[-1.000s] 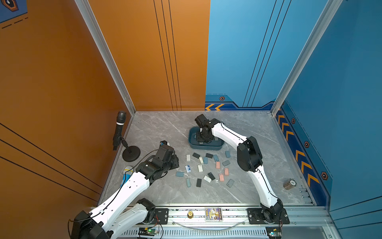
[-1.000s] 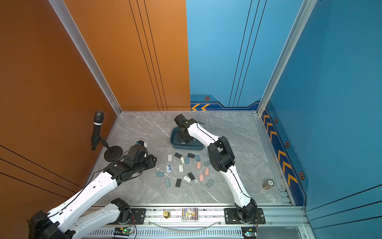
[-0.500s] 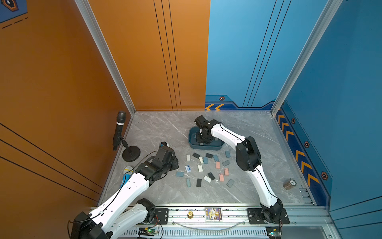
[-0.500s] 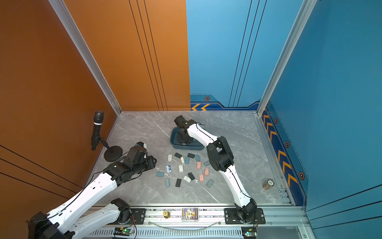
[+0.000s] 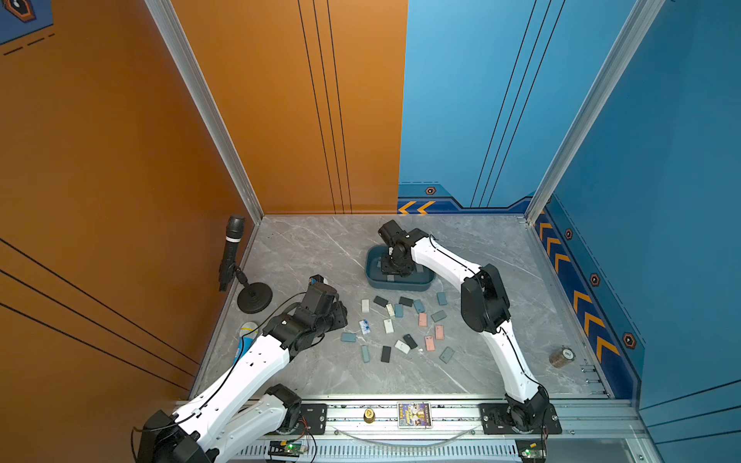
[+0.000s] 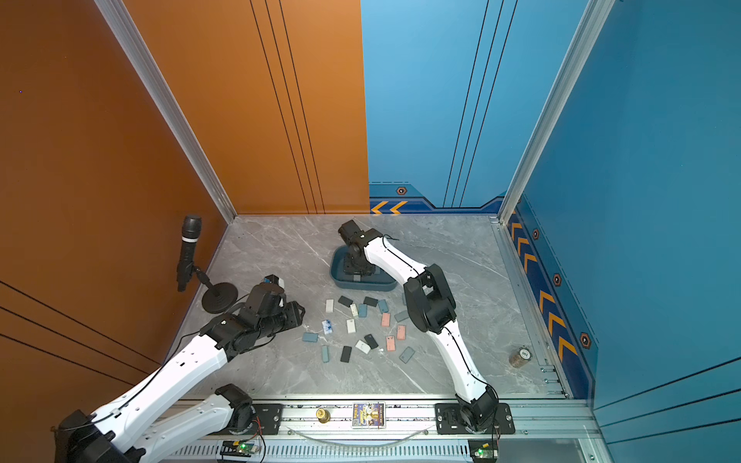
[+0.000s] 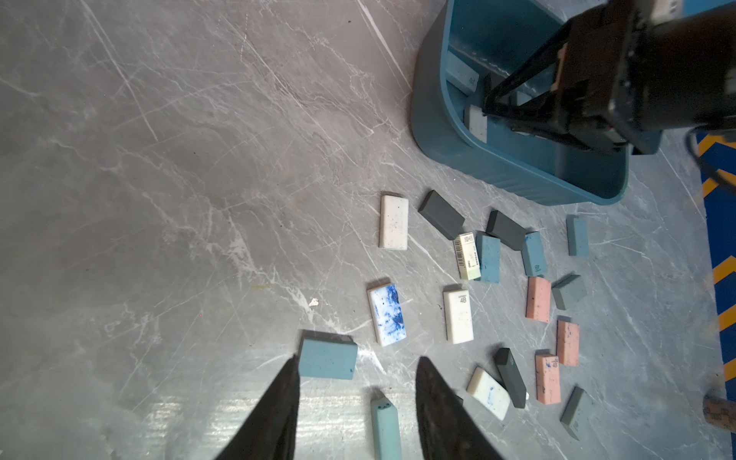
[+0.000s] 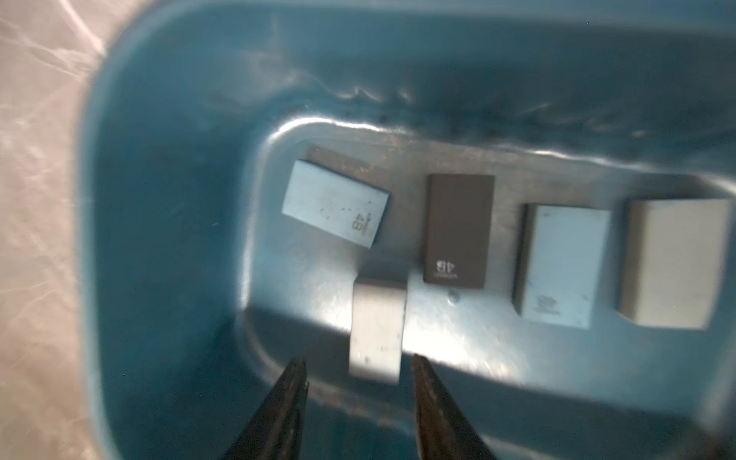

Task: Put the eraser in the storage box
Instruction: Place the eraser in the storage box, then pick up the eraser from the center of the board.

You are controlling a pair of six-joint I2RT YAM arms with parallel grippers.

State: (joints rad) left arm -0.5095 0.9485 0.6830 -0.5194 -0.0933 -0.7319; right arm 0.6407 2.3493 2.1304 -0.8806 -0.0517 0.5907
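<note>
The storage box (image 5: 401, 285) (image 6: 363, 285) is a shallow teal tub at the back middle of the table. My right gripper (image 5: 395, 267) (image 8: 358, 360) hangs open inside it. A pale grey eraser (image 8: 376, 330) lies loose just beyond its fingertips, touching neither. Several more erasers lie on the box floor (image 8: 458, 231). My left gripper (image 5: 341, 316) (image 7: 358, 360) is open low over the left edge of the scattered erasers (image 5: 401, 324). A light blue eraser (image 7: 327, 360) sits by one fingertip, and a teal one (image 7: 385, 426) lies between the fingers.
Pink, white, black and blue erasers are spread in front of the box (image 7: 478, 159). A microphone on a round stand (image 5: 254, 298) is at the left wall. A roll of tape (image 5: 561, 356) sits at the right. A blue-white object (image 5: 246, 332) lies under my left arm.
My right gripper has opened over the box and let go of the pale eraser. My left gripper's fingers have spread wider above the left erasers.
</note>
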